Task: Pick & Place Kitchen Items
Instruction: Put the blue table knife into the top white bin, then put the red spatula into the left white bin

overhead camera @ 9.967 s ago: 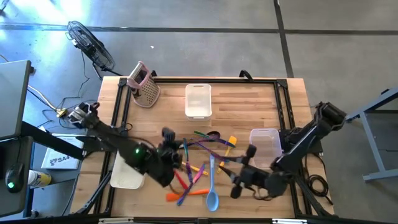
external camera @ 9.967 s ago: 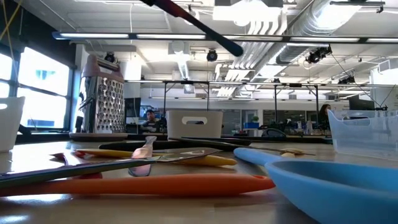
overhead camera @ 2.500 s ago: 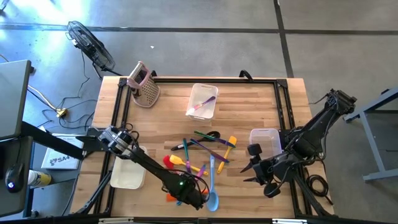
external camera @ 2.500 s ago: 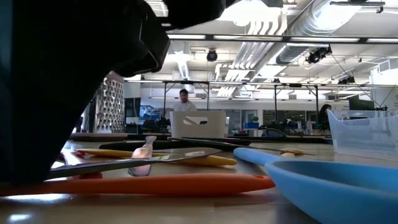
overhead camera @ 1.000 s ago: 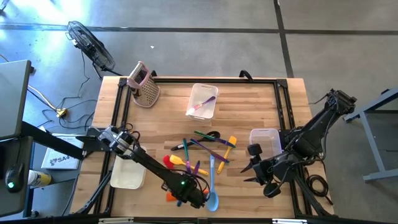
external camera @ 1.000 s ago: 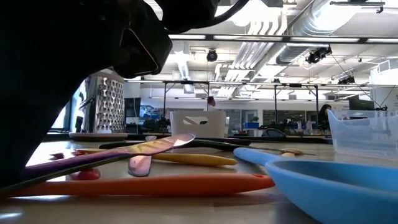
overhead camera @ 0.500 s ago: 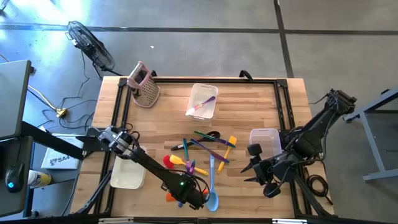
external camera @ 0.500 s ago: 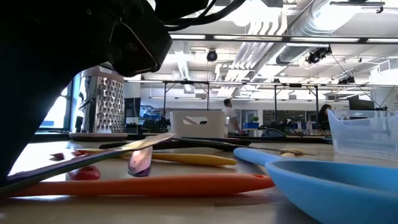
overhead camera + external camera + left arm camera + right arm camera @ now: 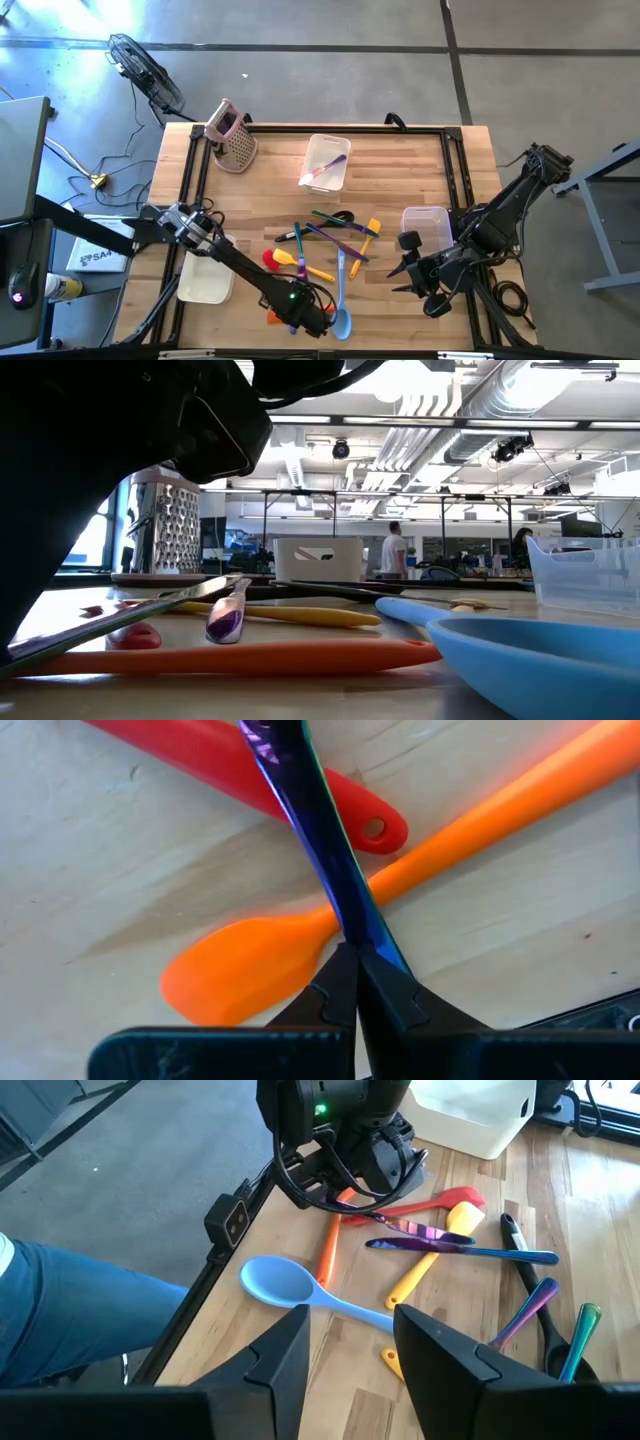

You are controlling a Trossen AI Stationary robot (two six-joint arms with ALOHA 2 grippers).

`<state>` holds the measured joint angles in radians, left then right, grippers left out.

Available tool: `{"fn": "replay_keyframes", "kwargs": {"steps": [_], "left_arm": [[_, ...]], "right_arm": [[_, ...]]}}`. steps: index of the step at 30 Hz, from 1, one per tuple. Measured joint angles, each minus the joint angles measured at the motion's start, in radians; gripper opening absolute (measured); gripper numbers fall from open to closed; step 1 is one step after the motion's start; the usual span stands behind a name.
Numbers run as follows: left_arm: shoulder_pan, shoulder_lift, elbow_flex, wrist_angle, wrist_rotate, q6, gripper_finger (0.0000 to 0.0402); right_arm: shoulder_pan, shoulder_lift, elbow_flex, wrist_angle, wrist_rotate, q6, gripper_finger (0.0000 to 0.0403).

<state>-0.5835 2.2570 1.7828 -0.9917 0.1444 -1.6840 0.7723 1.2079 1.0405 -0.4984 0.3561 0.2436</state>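
Several coloured utensils lie in a heap on the wooden table's near middle. Among them are a blue spoon [image 9: 341,312], an orange spatula [image 9: 277,316], and a red one [image 9: 270,258] beside a yellow one [image 9: 303,264]. My left gripper [image 9: 306,316] stands over the heap's near end, pointing down, shut on a slim iridescent purple utensil [image 9: 420,1232]. My right gripper [image 9: 402,276] hovers open to the right of the heap with nothing between its fingers [image 9: 285,1355]. My left gripper pinches the purple utensil's thin handle [image 9: 350,925] between its two fingertips [image 9: 385,995], close to the handle's end. The fingers come from above and point down, across the handle. The handle runs away from them over the orange spatula [image 9: 250,970] and the red utensil [image 9: 240,760], its free end [image 9: 235,585] slightly raised.
A white bin [image 9: 325,160] at the far middle holds a pink-purple utensil. A clear bin [image 9: 428,230] stands at the right, another white bin [image 9: 205,280] at the left edge, and a pink grater [image 9: 232,135] at the far left corner. A person walks in the room beyond.
In the low view the purple utensil's free end, tipped up a second ago, has come lower and drawn back toward my left gripper. Its gripped end has stayed by the fingers.
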Motion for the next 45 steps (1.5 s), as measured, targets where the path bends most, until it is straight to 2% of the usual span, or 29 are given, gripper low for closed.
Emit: {"fn": "replay_keyframes", "kwargs": {"steps": [19,24,32,45], "left_arm": [[0.0,0.002,0.0,0.006,-0.015,-0.001,0.0003],[-0.001,0.003,0.0,0.024,-0.066,0.011,0.0038],[-0.001,0.003,0.001,0.035,-0.078,0.034,0.0104],[-0.001,0.003,0.001,0.016,-0.16,0.089,0.0111]], "right_arm": [[0.0,0.0,0.0,0.0,0.0,0.0,0.014],[0.0,0.0,0.0,-0.002,0.0,0.0,0.014],[0.0,0.0,0.0,-0.002,0.0,0.0,0.014],[0.0,0.0,0.0,-0.002,0.0,0.0,0.014]]}}
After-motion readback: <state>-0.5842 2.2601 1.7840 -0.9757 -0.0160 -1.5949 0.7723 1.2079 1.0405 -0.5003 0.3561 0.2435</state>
